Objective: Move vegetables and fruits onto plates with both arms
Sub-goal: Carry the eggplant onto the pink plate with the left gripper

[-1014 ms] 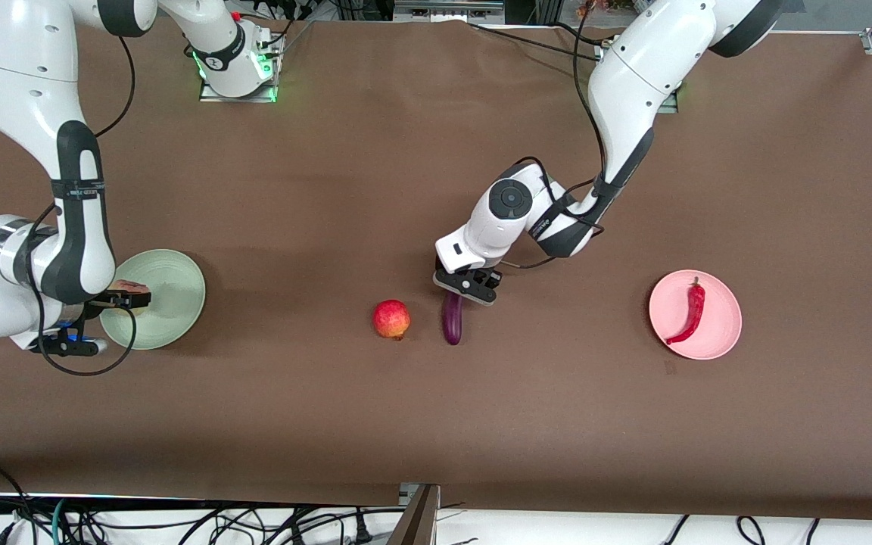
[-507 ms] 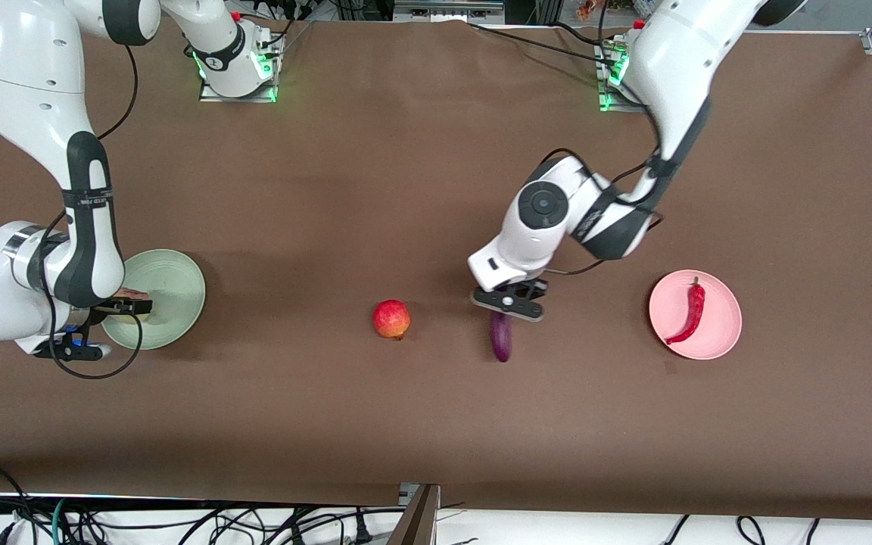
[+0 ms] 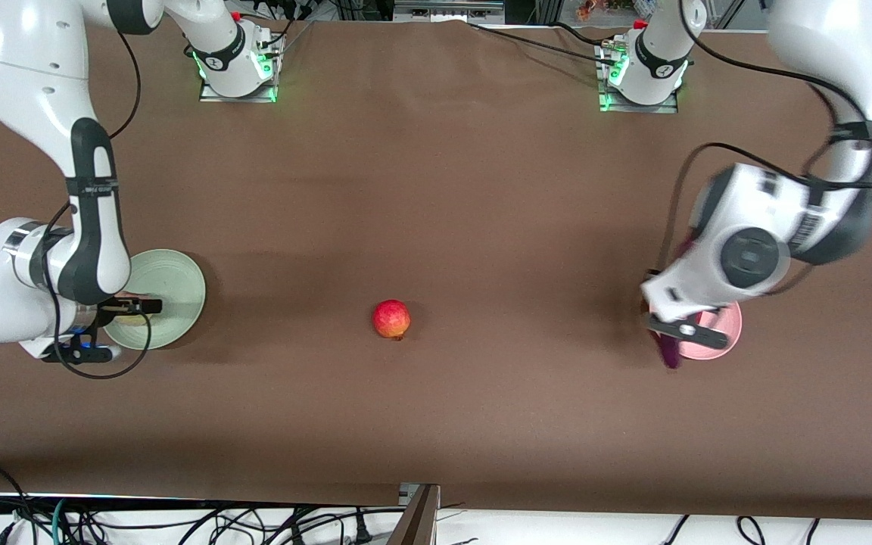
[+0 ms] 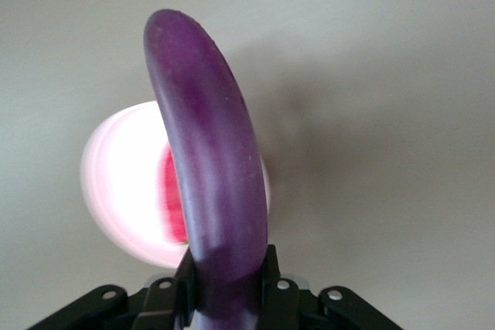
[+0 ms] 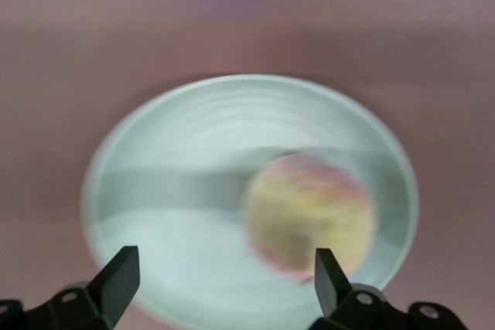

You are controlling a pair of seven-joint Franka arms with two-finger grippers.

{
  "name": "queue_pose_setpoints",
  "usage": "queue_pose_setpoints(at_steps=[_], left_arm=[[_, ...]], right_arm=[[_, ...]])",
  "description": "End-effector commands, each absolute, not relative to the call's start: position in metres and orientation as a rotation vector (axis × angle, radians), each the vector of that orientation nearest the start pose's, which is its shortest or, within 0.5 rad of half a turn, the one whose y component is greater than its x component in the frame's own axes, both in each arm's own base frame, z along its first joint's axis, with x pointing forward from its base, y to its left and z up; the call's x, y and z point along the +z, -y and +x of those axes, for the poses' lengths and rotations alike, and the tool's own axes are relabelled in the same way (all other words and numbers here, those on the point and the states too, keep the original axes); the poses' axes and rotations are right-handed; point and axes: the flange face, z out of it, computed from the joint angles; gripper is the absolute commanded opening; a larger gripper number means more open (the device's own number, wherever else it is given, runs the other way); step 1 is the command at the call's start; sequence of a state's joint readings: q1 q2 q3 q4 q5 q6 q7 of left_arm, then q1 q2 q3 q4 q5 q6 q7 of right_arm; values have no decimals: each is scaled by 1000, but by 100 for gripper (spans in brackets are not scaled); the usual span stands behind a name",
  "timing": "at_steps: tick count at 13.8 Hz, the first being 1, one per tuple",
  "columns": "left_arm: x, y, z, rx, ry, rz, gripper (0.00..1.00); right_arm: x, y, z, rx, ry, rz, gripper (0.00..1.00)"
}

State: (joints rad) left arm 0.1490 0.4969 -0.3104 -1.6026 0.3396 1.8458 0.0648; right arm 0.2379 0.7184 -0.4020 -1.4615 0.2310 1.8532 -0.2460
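Observation:
My left gripper [image 3: 678,333] is shut on the dark-purple eggplant [image 4: 213,160] and holds it in the air over the pink plate's [image 3: 725,333] rim. The eggplant's tip [image 3: 669,354] pokes out below the hand. The red chili pepper [image 4: 175,206] lies in that plate, mostly hidden by the hand. My right gripper [image 5: 224,264] hangs open over the mint green plate [image 5: 178,160]. The pale yellow-pink peach [image 5: 309,218] lies in the green plate [image 3: 175,288], free of the fingers. The red-orange apple-like fruit [image 3: 391,319] sits alone on the table's middle.
A brown cloth covers the table [image 3: 436,189]. The two arm bases [image 3: 235,64] stand along its farthest edge. The green plate lies toward the right arm's end, the pink plate toward the left arm's end. Cables hang at the nearest edge.
My left arm has carried the eggplant from beside the apple-like fruit to over the pink plate. My right gripper has opened and let the peach go onto the green plate.

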Motion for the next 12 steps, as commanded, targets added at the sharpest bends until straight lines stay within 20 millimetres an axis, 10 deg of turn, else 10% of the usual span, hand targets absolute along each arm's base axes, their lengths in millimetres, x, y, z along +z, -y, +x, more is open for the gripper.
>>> queue_pose_setpoints(at_steps=[1, 4, 10, 12], left_arm=[[311, -1, 657, 415, -606, -2900, 0], [273, -34, 656, 498, -726, -2914, 0], [245, -56, 652, 557, -835, -2943, 1], [244, -55, 654, 554, -834, -2944, 100]], right_arm=[[297, -25, 680, 407, 224, -3116, 100], [307, -103, 677, 341, 115, -3103, 100], [319, -322, 648, -32, -158, -3098, 100], [310, -351, 645, -145, -191, -3058, 100]])
